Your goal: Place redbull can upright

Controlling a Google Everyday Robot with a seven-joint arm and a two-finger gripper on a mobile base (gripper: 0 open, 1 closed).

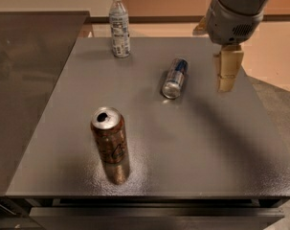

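table (206,166) layout: three containers on top, gripper (226,84) at the right.
redbull can (175,77) lies on its side right of centre, toward the back. bottle (119,25) stands upright at the back edge, left of the redbull can. soda can (109,135) stands upright at front left, well apart from both. gripper hangs above the table just right of the redbull can, not touching it.
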